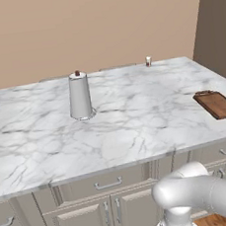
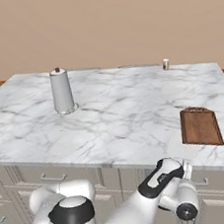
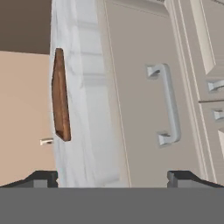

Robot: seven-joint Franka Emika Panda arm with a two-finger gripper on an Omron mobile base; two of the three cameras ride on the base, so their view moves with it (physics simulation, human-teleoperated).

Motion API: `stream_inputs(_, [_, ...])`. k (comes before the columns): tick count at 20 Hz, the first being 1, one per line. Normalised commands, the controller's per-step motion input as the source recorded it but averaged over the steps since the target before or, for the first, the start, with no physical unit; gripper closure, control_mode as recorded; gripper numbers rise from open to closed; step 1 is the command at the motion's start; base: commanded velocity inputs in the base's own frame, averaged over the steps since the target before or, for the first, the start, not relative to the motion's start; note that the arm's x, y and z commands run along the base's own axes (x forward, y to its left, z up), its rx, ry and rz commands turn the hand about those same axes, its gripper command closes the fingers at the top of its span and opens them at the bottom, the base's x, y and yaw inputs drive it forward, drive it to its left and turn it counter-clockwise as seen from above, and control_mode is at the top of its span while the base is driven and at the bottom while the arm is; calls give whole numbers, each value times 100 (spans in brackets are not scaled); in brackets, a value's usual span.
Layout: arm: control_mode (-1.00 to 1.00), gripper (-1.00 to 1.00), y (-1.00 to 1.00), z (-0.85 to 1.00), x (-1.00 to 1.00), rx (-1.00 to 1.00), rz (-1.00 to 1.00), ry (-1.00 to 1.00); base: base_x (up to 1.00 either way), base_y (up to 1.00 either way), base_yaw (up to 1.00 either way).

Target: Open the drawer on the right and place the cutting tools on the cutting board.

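Observation:
The drawer [image 3: 144, 109] is shut, and its silver bar handle [image 3: 169, 105] lies straight ahead of my gripper [image 3: 113, 178] in the rolled hand view. The jaws are open with nothing between them, and the fingertips [image 3: 183, 177] stand a short way off the drawer front. From the right base view, my gripper [image 2: 187, 169] hangs just below the counter edge, in front of the drawer [image 2: 219, 178]. The reddish-brown cutting board [image 2: 200, 127] lies flat on the marble right above it, also seen as cutting board [image 1: 217, 104] and edge-on as cutting board [image 3: 60, 94]. The cutting tools are hidden.
A tall grey canister [image 1: 80, 96] stands mid-counter and a small shaker [image 1: 148, 61] sits near the far edge. More drawers [image 1: 108, 183] and cabinet doors with vertical handles [image 1: 107, 214] run below the marble countertop [image 1: 135, 117]. A tan wall rises behind.

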Motion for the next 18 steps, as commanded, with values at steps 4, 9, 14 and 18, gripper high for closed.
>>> stream_inputs(4, [-100, -100, -18, -60, 0, 0, 0, 0, 0, 0, 0])
stream_inputs(9, [-100, -100, -18, -32, 6, 0, 0, 0, 0, 0, 0])
stream_inputs(14, [-100, -100, -25, -11, 19, 0, 0, 0, 0, 0, 0])
stream_inputs(18, [-100, -100, -41, -23, 31, 4, 0, 0, 0, 0, 0])
